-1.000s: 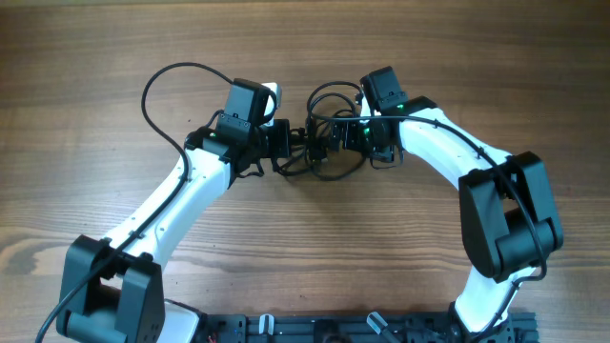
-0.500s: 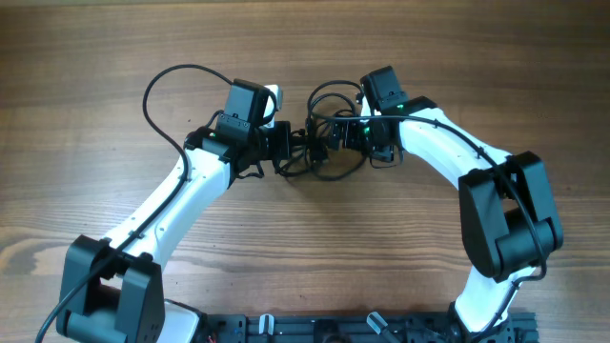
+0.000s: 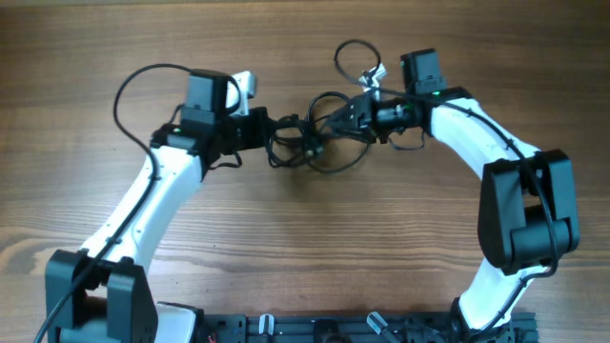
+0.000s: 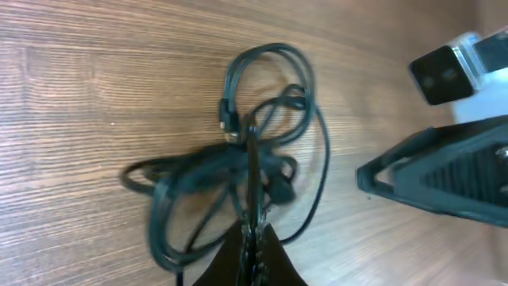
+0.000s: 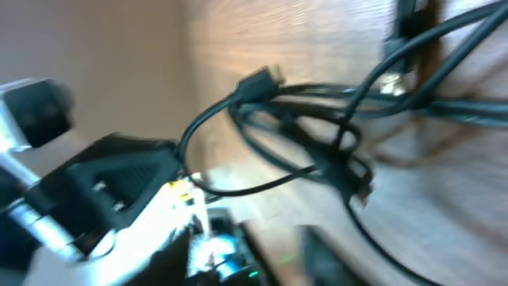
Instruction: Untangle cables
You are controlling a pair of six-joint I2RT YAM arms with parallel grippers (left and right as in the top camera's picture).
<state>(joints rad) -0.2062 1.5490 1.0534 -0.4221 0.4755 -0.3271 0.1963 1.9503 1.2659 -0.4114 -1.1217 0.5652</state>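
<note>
The cables (image 3: 315, 143) are a bunch of thin black cords between my two grippers at the table's middle. One loop (image 3: 353, 52) stands up beside the right wrist. My left gripper (image 3: 278, 129) is shut on a strand at the bunch's left side. In the left wrist view its jaws (image 4: 254, 234) are closed on a cord, with the tangle (image 4: 238, 159) and a small plug (image 4: 230, 119) ahead. My right gripper (image 3: 345, 114) is partly open by the bunch's right side, strands drawn up to its tip. The right wrist view is blurred and shows cords (image 5: 317, 119) and a plug (image 5: 258, 83).
The thick black wire (image 3: 129, 90) of the left arm arcs out at the far left. The left arm (image 5: 103, 191) shows in the right wrist view. A black rail (image 3: 324, 329) runs along the table's front edge. The wooden table (image 3: 305, 248) lies all round.
Both grippers have risen, the left a little, the right more. The cable bunch is still between them, and one loop has risen by the right wrist.
</note>
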